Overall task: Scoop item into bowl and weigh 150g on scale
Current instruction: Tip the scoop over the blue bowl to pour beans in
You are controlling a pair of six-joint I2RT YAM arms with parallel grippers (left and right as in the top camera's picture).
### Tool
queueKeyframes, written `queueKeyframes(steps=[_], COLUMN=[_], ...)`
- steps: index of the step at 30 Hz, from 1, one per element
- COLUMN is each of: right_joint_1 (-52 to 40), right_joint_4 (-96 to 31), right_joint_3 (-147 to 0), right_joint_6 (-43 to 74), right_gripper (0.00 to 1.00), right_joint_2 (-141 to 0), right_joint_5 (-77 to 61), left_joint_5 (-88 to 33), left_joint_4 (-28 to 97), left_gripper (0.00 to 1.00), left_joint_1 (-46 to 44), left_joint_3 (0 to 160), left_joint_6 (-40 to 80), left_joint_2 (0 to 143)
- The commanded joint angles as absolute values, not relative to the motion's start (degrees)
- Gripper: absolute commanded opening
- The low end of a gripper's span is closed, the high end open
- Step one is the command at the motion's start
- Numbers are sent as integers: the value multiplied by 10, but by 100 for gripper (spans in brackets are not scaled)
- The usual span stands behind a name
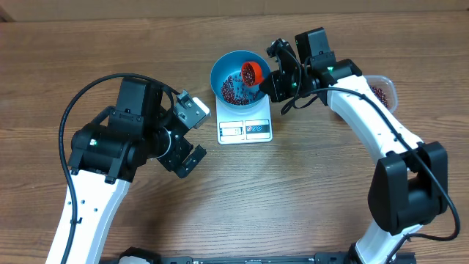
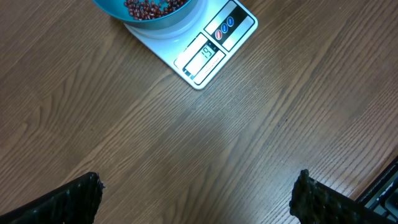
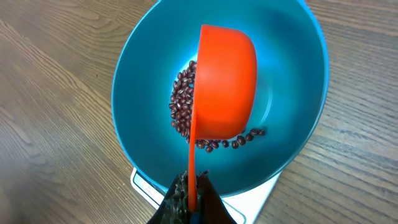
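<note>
The blue bowl (image 1: 227, 64) (image 3: 149, 68) (image 2: 112, 7) stands on the white scale (image 1: 245, 128) (image 2: 211, 53) (image 3: 261, 193), with dark red-brown beans (image 1: 233, 89) (image 3: 180, 102) (image 2: 149, 6) on its bottom. My right gripper (image 1: 269, 82) (image 3: 191, 190) is shut on the thin handle of an orange scoop (image 1: 252, 72) (image 3: 227, 81), which hangs turned on its side over the bowl. My left gripper (image 1: 190, 136) (image 2: 199, 199) stays open above bare table, left of the scale, holding nothing.
A clear plastic container (image 1: 382, 89) with more beans sits at the right, partly behind the right arm. The left arm's body (image 1: 124, 139) takes up the table's left side. A black rail runs along the front edge (image 1: 242, 258).
</note>
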State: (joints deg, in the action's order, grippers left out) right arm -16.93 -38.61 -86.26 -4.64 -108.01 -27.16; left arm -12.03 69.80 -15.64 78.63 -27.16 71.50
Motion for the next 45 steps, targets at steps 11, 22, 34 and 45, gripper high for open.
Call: queueKeyframes(steps=[11, 22, 34, 45], right_joint_1=[-180, -218, -242, -243], right_joint_4=[-394, -390, -378, -357], right_joint_3=[-886, -886, -886, -886], right_joint_6=[-80, -95, -119, -162], right_gripper=[4, 4, 4, 4], right_joint_2=[-1028, -995, -995, -994], right_joint_5=[-243, -130, -69, -9], left_joint_5=[-131, -131, -131, -131], left_joint_4=[697, 697, 697, 697], left_gripper=[99, 100, 100, 100], left_joint_1=[-154, -154, -154, -154], left_joint_3=[784, 784, 784, 784], left_joint_6=[-266, -266, -266, -266], left_joint_2=[717, 717, 717, 717])
